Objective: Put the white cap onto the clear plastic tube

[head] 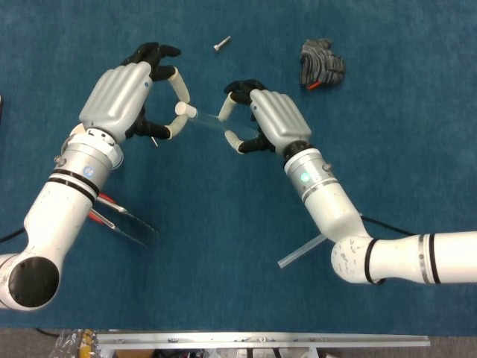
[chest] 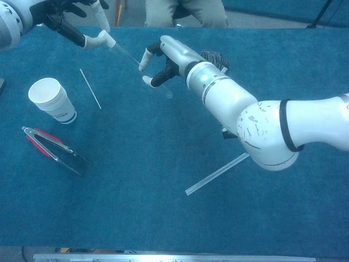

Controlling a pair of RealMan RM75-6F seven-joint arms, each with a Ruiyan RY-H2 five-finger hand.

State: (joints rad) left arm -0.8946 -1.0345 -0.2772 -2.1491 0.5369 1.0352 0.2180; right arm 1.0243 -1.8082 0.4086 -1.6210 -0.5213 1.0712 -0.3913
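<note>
My left hand [head: 123, 97] [chest: 65, 19] pinches a small white cap [head: 180, 110] [chest: 109, 39] between thumb and a finger. My right hand [head: 270, 119] [chest: 169, 54] holds the clear plastic tube [head: 210, 121] [chest: 131, 56] above the blue table. The tube lies nearly level and points left, and its open end meets the cap. How far the cap sits over the tube's end I cannot tell. The tube's right end sticks out past the right hand's fingers.
A white paper cup [chest: 52, 100], a thin rod [chest: 90, 88] and red-handled tongs [chest: 52, 148] [head: 115, 216] lie at the left. A clear flat strip [chest: 217, 173] [head: 302, 250] lies lower right. A screw [head: 222, 44] and a grey glove [head: 321, 63] are at the far side.
</note>
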